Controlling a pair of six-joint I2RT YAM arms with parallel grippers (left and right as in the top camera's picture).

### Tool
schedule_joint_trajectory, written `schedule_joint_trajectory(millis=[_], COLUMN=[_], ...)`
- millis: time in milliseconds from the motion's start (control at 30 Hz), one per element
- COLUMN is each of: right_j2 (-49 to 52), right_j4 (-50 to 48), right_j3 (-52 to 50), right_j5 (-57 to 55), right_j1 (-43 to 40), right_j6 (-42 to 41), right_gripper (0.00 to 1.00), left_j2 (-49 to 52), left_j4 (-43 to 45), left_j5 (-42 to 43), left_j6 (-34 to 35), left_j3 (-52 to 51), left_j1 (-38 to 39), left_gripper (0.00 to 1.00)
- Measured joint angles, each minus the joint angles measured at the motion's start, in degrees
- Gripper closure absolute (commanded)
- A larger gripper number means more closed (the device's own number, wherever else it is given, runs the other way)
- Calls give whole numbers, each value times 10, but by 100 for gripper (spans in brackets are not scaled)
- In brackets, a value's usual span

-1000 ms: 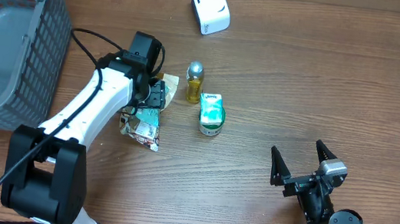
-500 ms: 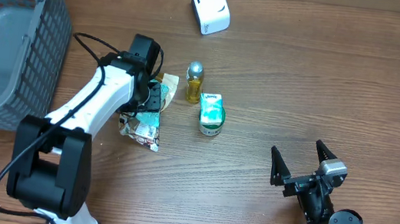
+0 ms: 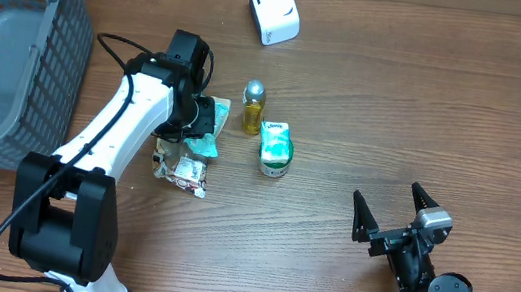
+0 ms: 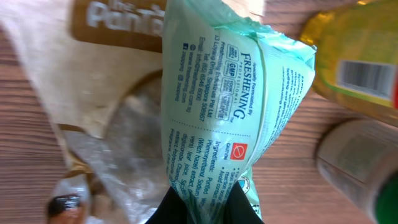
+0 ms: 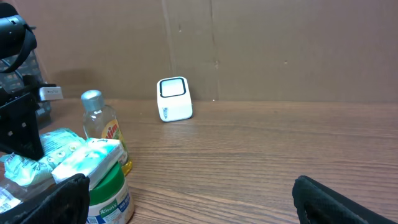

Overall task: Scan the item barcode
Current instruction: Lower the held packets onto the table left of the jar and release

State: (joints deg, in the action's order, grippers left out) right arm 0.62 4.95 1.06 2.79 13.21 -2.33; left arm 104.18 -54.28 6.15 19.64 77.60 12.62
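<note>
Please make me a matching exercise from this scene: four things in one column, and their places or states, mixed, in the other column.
1 white scanner
2 mint-green packet
3 right claw
4 grey wire basket

A pinched in the left claw
B open, holding nothing
C far side, standing alone
D left edge of the overhead view

Pairs: 1-C, 2-A, 3-B, 4-D
</note>
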Motion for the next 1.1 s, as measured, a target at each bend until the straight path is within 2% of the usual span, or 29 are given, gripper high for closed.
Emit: schedule_joint_trajectory(millis=[267,333,400,500,533,633,733,767,900,967,1100], right_j2=[0,0,0,0,0,0,0,0,0,0,0], right_j4=[0,0,0,0,0,0,0,0,0,0,0], right_j3=[0,0,0,0,0,0,0,0,0,0,0], right_j5=[0,0,0,0,0,0,0,0,0,0,0], right_j1=[0,0,0,0,0,0,0,0,0,0,0], right_j6=[0,0,0,0,0,0,0,0,0,0,0], right_gripper=[0,0,0,0,0,0,0,0,0,0,0], left_j2=[0,0,0,0,0,0,0,0,0,0,0], left_j4=[2,9,29,43,45,47,32,24,11,10,-1], left_j5=[27,28,30,36,42,62,79,83,89,88,59], left_j6=[48,64,81,95,97,89,78,71,39,23,6], left_j3=[-15,-28,-44,-62,-64,-64,-59,-52,-22,-17,-16], left_j1=[0,0,0,0,0,0,0,0,1,5,33], left_gripper=[96,92,84,56,51,47,48,51,85,88,87])
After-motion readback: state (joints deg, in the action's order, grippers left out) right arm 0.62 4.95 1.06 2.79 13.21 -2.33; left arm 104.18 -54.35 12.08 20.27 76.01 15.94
